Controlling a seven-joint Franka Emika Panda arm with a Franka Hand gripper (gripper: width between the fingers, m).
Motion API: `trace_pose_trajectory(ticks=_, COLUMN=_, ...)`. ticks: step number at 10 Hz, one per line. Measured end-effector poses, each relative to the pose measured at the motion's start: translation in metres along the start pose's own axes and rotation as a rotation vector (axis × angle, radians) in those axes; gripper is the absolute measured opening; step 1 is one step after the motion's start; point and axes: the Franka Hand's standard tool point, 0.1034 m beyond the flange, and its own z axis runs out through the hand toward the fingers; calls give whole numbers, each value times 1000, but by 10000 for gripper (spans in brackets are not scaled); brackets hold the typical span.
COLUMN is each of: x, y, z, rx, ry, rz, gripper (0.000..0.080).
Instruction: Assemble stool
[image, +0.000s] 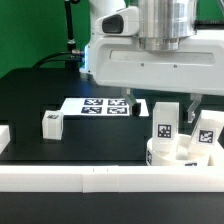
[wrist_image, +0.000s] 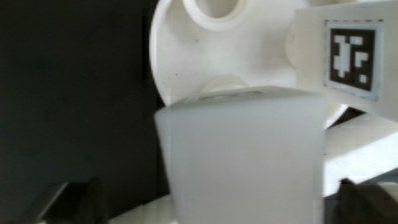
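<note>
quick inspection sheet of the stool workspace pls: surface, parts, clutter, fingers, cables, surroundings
surface: black table, with white border bars along the front and the exterior view's left
job's things: round seat at the exterior view's right, with the upright leg and the tilted leg standing on it; the loose leg lies on the table
clutter: only the marker board
grippers: gripper open, fingers either side of a leg, gap showing
cables: dark cable behind the arm
surroundings: green backdrop
</note>
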Motion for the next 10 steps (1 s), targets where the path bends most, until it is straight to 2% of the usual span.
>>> trace_pose_trajectory(ticks=2, x=0, y=0, z=0, rx=1, ry=1, rz=2, gripper=339)
trace_pose_trajectory(ticks=5, x=1, y=-1, z=-1, rx=3, ry=4, rz=20, gripper=336)
trace_pose_trajectory(ticks=8, x=2, y=-5, z=-1, rx=34, ry=6, rz=417, gripper=336)
trace_pose_trajectory(ticks=10, x=2, y=-7, z=0, rx=90, ry=10, rz=727, gripper=337)
